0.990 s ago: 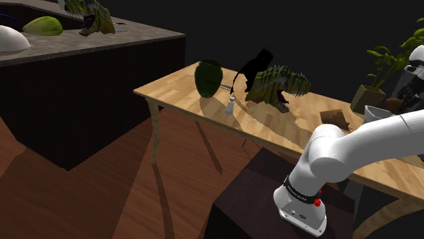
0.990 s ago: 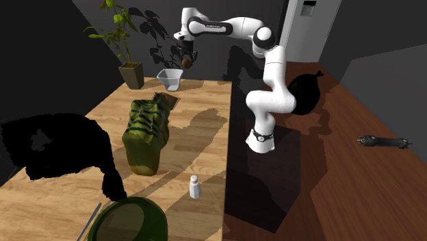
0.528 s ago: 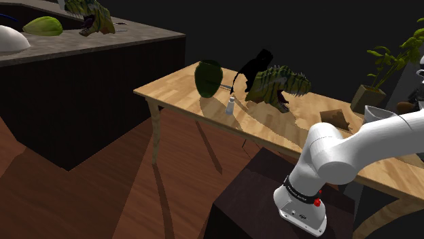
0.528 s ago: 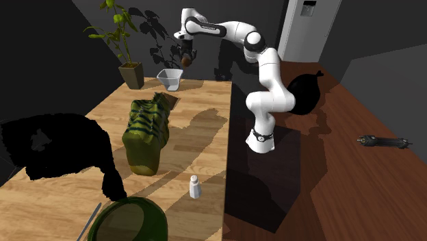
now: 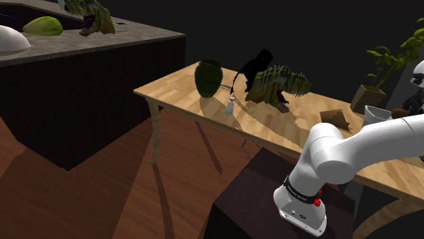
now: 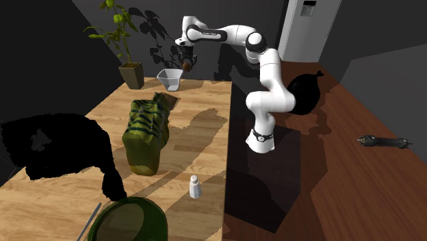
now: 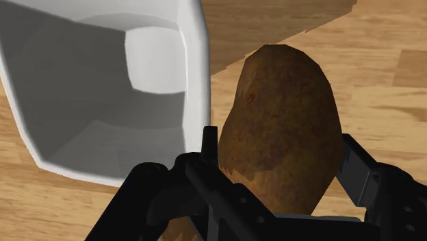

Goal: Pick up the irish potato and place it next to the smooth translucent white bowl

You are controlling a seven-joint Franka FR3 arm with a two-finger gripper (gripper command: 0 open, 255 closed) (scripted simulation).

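Gripper (image 7: pixel 279 147) clamped on the potato (image 7: pixel 287 103), black fingers (image 7: pixel 209 144) pressed against both its sides.

Table (image 6: pixel 202 130): long, light wood, running away from the second exterior camera.

Counter (image 5: pixel 95 41): dark, at the shoulder view's upper left, well apart from the table. We see a green lump, a white lump and a toy dinosaur on it.

Arm (image 6: pixel 270 75): white, rising from the stand (image 6: pixel 270 171) beside the table's edge and reaching over the table's far end.

Black blob (image 6: pixel 55 147): on the near end, and we can make out no detail.

Dinosaur (image 6: pixel 146 130): green, striped, mid-table.

Plant (image 6: pixel 123 37): in a pot at the far corner.

Green bowl (image 6: pixel 130 219): dark, at the near end.

Bowl (image 6: pixel 168 79): white, squarish, upright on the far end, just beside the plant's pot.

We mark the potato as brown, speckled and held off the table. In the second exterior view it hangs a little above the bowl, toward that view's right. In the wrist view it sits just beside the bowl's rim with bare wood under it, and we cannot tell whether they touch.

Bottle (image 6: pixel 195 186): small, white, upright, near the table's edge between the dinosaur and the green bowl.
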